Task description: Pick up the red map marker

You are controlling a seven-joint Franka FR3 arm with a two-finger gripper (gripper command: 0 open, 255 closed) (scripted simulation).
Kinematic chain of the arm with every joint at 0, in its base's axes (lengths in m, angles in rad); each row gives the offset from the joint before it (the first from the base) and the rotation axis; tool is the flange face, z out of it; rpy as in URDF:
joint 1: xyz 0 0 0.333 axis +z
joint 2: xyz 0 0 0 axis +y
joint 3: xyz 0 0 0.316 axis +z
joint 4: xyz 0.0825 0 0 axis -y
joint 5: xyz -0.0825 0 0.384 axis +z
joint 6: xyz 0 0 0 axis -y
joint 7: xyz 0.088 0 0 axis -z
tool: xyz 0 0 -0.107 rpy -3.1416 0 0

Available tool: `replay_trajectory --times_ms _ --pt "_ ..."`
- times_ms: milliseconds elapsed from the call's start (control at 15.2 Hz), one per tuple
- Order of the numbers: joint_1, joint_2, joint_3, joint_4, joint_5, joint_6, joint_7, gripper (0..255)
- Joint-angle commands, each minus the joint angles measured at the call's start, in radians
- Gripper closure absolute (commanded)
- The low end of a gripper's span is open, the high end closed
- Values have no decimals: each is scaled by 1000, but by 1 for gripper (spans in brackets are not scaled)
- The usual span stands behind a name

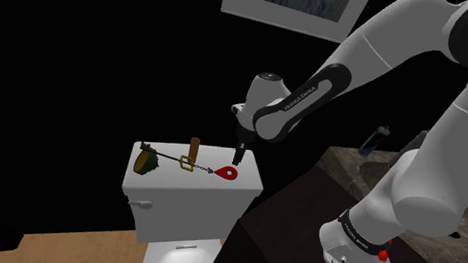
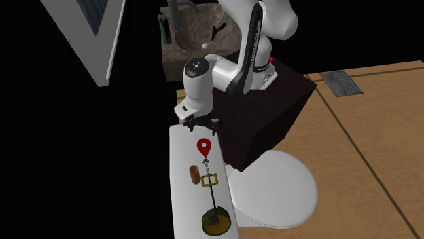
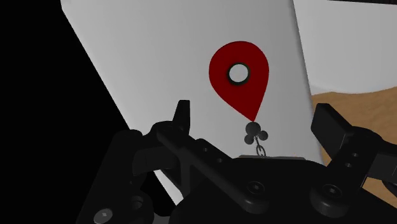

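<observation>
The red map marker (image 1: 230, 174) (image 2: 204, 145) (image 3: 238, 76) is a flat teardrop with a white hole, lying on the white toilet tank lid (image 1: 167, 182) (image 2: 180, 204) (image 3: 159, 57). A short dark chain (image 3: 257, 139) hangs from its tip and runs on to a gold ring (image 2: 208, 180) and a green and yellow disc (image 1: 145, 159) (image 2: 215, 221). My black gripper (image 1: 238, 158) (image 2: 202, 124) (image 3: 254, 121) hovers just above the lid, at the end nearest the stand. It is open, with nothing between its fingers (image 3: 183, 118). The marker lies just ahead of them.
A brown cylinder (image 1: 194, 151) (image 2: 194, 174) stands on the lid beside the chain. The white toilet seat (image 2: 272, 190) lies below the tank, the dark stand (image 2: 272, 102) next to it. A stone counter holds a dark bottle (image 1: 372, 141) (image 2: 163, 27). Black area lies behind the tank.
</observation>
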Motion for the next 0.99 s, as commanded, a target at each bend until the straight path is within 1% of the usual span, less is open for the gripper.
replay_trajectory --times_ms 0,198,660,792,858,924 --pt "8 86 -1 27 -25 60 -11 0" --pt "29 202 -10 74 -65 127 -14 0" --pt "41 313 -24 105 -75 208 -5 0" --pt "42 323 -25 108 -76 215 -4 0" --pt "42 322 -26 107 -76 216 -5 255" --pt "42 324 -26 109 -76 215 -4 255"
